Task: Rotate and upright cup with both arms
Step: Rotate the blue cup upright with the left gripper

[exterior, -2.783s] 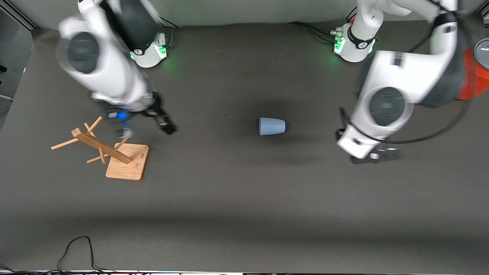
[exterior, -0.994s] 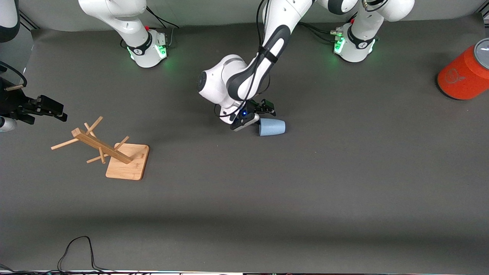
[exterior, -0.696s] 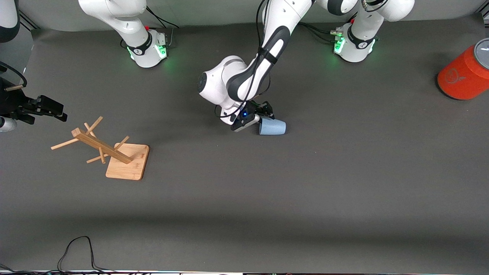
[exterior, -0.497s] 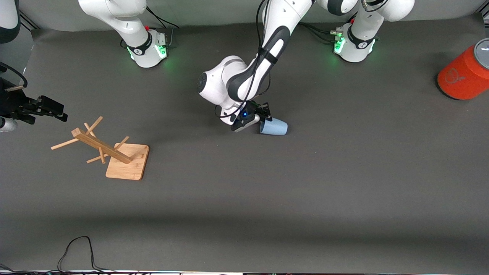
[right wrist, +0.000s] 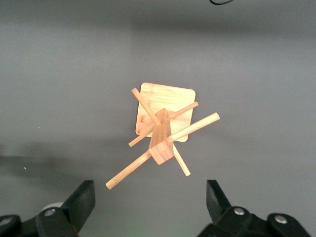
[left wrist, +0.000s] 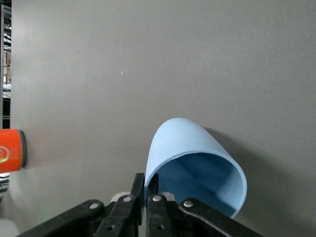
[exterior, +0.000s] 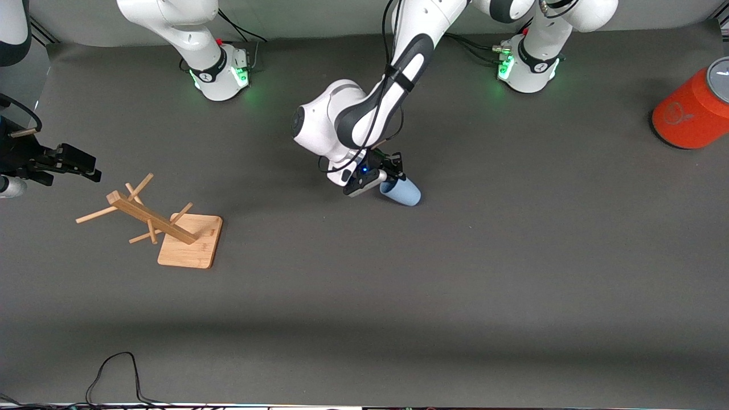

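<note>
The pale-blue cup [exterior: 402, 192] lies tilted on the dark table near its middle, its open mouth toward my left gripper. My left gripper [exterior: 390, 175] is shut on the cup's rim, with one finger inside the mouth and one outside. In the left wrist view the cup [left wrist: 183, 143] fills the centre and the left gripper [left wrist: 147, 191] pinches the rim wall. My right gripper [exterior: 85, 167] waits open and empty over the table at the right arm's end, above the wooden rack. In the right wrist view the right gripper [right wrist: 150, 200] has wide-apart jaws.
A wooden rack [exterior: 154, 219] with pegs on a square base stands at the right arm's end and also shows in the right wrist view [right wrist: 163, 133]. A large orange cylinder [exterior: 692, 111] with a grey top stands at the left arm's end and shows in the left wrist view [left wrist: 10, 150]. A black cable [exterior: 114, 370] lies at the near edge.
My left gripper has shut on the cup's rim and turned it. The cup's closed end has swung nearer to the front camera and the cup now sits tilted. The right arm has moved sideways and a little up.
</note>
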Action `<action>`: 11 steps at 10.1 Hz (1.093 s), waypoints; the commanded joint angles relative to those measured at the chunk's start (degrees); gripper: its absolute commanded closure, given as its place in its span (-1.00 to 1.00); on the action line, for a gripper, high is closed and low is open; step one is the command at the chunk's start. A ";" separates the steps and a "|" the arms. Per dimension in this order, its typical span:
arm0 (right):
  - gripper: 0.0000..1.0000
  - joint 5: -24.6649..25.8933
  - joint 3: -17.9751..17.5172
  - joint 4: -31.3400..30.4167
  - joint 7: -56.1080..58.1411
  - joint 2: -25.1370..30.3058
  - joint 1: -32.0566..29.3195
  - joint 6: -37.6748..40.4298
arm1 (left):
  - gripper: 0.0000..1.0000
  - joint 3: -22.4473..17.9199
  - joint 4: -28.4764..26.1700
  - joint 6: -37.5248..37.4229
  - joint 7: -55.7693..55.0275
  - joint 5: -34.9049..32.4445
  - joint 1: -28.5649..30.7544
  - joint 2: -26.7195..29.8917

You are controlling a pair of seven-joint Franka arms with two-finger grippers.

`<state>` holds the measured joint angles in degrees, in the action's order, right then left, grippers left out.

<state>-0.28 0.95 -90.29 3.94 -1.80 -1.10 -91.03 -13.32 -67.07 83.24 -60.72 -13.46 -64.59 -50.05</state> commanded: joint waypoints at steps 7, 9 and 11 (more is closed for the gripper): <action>-1.00 0.90 -0.87 -0.23 -1.13 0.05 -0.65 -0.55 | 1.00 0.57 -14.82 19.20 18.79 26.90 14.93 17.00; -1.00 0.90 -0.87 -0.23 -1.04 0.05 -0.57 -0.38 | 1.00 3.11 -20.18 25.88 18.80 27.61 14.84 17.00; -1.00 0.90 -0.87 -0.23 -1.04 0.05 -0.57 -0.47 | 1.00 3.30 -21.88 28.82 18.09 27.70 13.52 17.00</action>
<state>-0.28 0.85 -90.57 3.92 -1.90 -1.12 -91.13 -9.60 -85.67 110.53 -42.60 13.57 -50.20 -35.80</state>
